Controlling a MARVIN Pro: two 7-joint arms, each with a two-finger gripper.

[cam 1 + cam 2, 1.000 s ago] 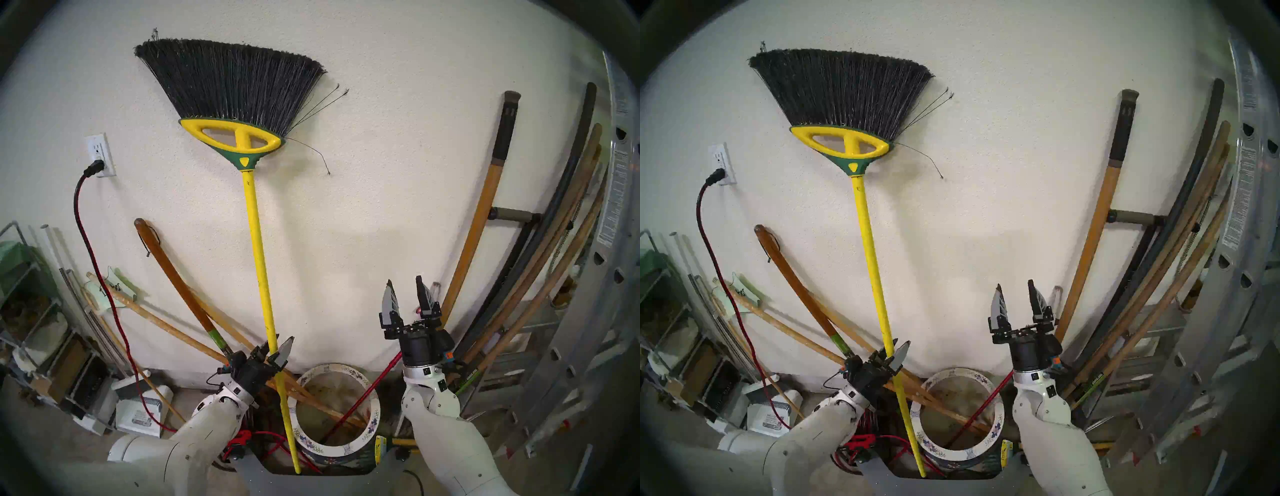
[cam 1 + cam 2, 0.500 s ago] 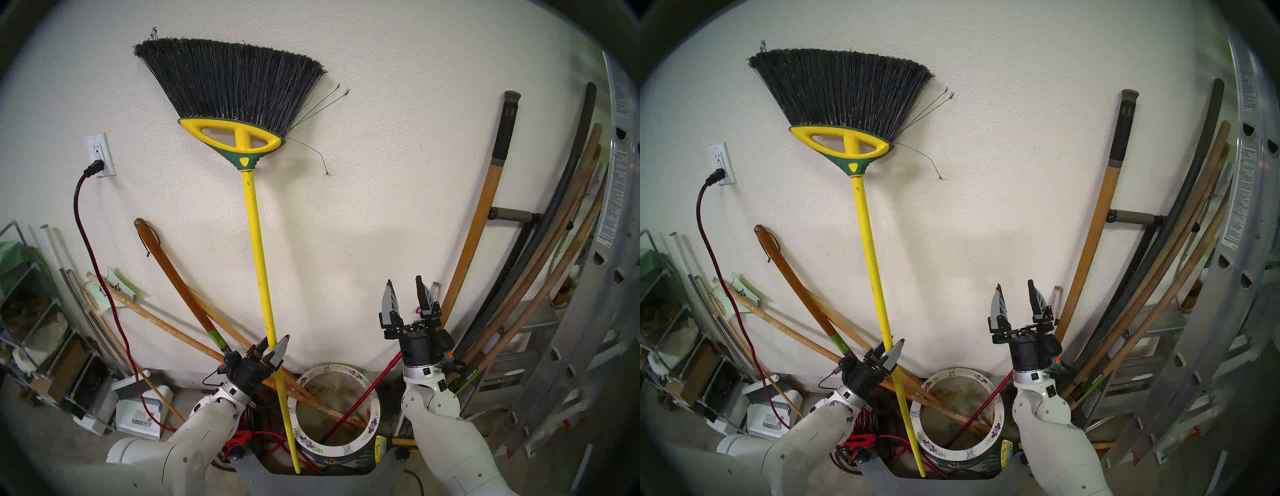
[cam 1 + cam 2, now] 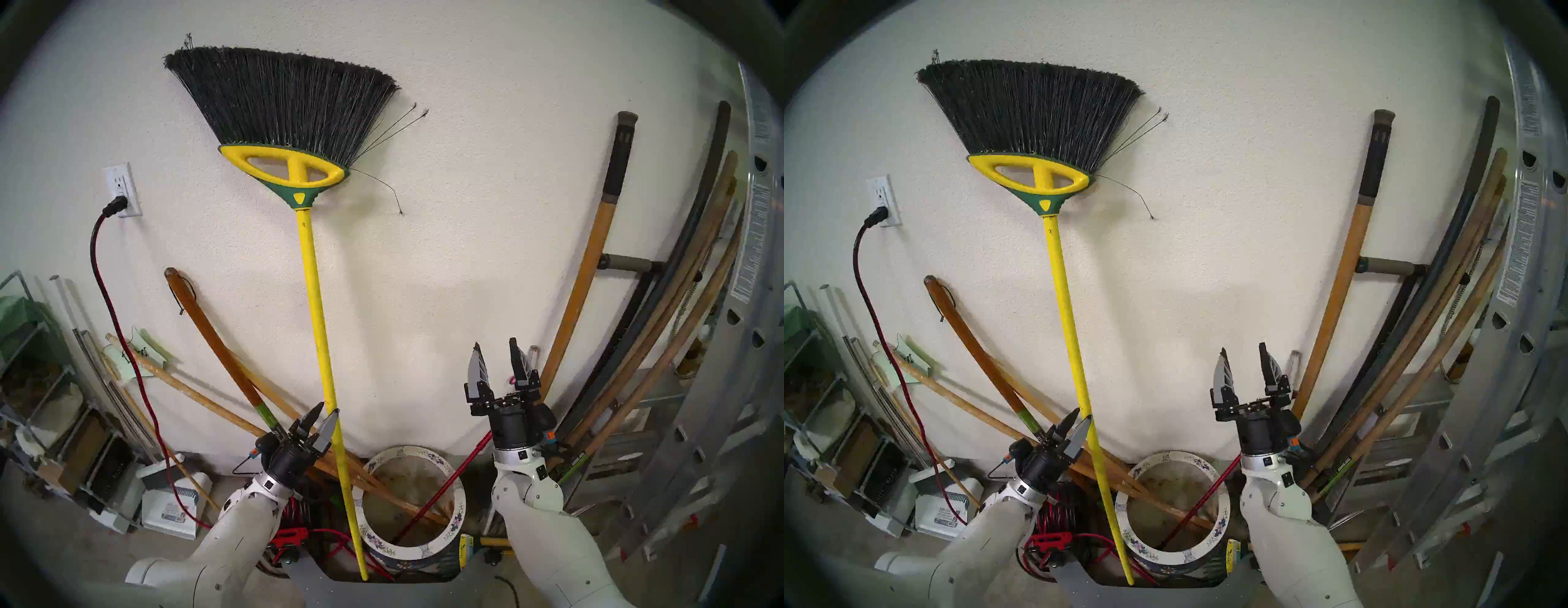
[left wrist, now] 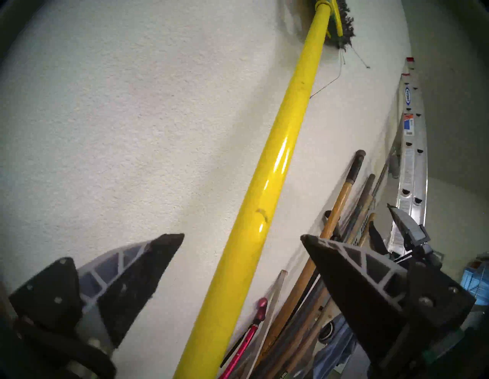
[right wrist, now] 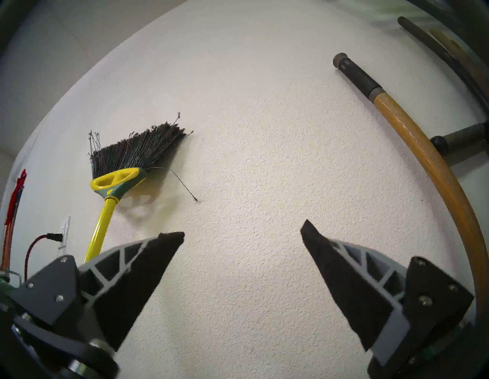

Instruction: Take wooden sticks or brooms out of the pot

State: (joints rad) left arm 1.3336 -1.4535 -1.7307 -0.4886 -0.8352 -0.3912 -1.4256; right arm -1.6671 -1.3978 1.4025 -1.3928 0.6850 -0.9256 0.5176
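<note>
The broom [image 3: 316,297] leans upright on the wall, black bristles up; its yellow pole foot [image 3: 364,575] stands outside the pot, at its front left. The pot [image 3: 457,482], with a white flowered rim, sits on the floor by the wall, also in the right head view [image 3: 1223,488]. Tan wooden poles [image 3: 199,397] slant from the left into it, and a thin red pole [image 3: 441,494] leans out to the right. My left gripper [image 3: 329,409] is open and empty, just left of the yellow pole [image 4: 275,158]. My right gripper [image 3: 495,343] is open and empty above the pot's right side.
A brown-handled tool [image 3: 212,335] leans at left. Several long handles [image 3: 581,288] and an aluminium ladder [image 3: 721,382] crowd the right. A black-red cord [image 3: 106,305] runs from the wall outlet [image 3: 121,189] to the floor. Shelves [image 3: 38,382] stand at far left.
My left gripper, which had its open fingers either side of the yellow pole, has drawn back to the left and off it. The broom and the right arm have not moved.
</note>
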